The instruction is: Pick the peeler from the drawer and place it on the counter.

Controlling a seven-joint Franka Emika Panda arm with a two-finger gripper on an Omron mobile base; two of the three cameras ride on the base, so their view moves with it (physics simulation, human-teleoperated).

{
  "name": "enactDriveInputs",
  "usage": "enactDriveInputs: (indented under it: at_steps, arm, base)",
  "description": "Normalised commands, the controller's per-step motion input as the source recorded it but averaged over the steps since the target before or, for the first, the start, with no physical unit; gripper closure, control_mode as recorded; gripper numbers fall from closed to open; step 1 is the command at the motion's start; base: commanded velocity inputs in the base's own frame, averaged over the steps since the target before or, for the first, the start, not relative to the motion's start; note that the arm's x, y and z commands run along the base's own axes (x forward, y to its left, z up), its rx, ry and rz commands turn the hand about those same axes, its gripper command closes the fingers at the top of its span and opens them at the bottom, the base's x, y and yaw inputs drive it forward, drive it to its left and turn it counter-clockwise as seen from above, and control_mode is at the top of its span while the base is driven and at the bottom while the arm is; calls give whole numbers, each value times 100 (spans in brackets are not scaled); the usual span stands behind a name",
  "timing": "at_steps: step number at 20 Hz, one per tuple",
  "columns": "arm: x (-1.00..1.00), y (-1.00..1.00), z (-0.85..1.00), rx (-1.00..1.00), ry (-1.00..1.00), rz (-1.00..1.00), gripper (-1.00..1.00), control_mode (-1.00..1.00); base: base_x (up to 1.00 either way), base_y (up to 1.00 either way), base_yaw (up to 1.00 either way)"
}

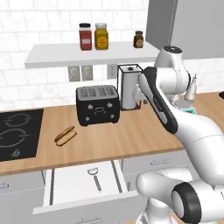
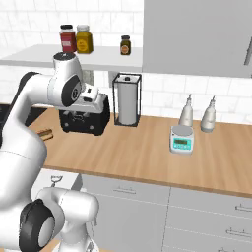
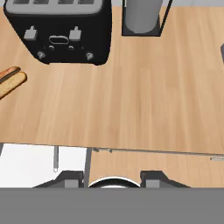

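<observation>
The drawer (image 1: pixel 65 181) is pulled out below the counter (image 1: pixel 131 131), and the grey peeler (image 1: pixel 94 177) lies flat in it, loop head toward the counter. The hand view looks down on the counter (image 3: pixel 144 96), with the peeler's thin handle (image 3: pixel 56 158) showing at lower left inside the drawer (image 3: pixel 26 162). My gripper (image 3: pixel 113 179) hangs high above the counter's front edge, right of the drawer, open and empty. From the right base camera the hand (image 2: pixel 92 96) is raised in front of the toaster, and the peeler's head (image 2: pixel 55 180) peeks out beside my arm.
A black toaster (image 1: pixel 98 105) and a paper towel holder (image 1: pixel 130 86) stand at the back of the counter. A hot dog (image 1: pixel 65 135) lies left of the toaster, near the black stovetop (image 1: pixel 17 133). A small scale (image 2: pixel 181 139) and two bottles (image 2: pixel 197 114) stand to the right.
</observation>
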Motion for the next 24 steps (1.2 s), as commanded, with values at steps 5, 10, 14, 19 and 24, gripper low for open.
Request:
enactDriveInputs:
  at_steps: [5,10,14,19,24]
  arm:
    - [0,0,0,0,0,0,-100,100]
    - [0,0,0,0,0,0,-100,100]
    - [0,0,0,0,0,0,-100,100]
    - [0,0,0,0,0,0,-100,100]
    - [0,0,0,0,0,0,-100,100]
  base:
    - [-2,-4,0]
    - [0,-56,-4]
    - [14,-50,0]
    - [43,0,0]
    - [45,16,0]
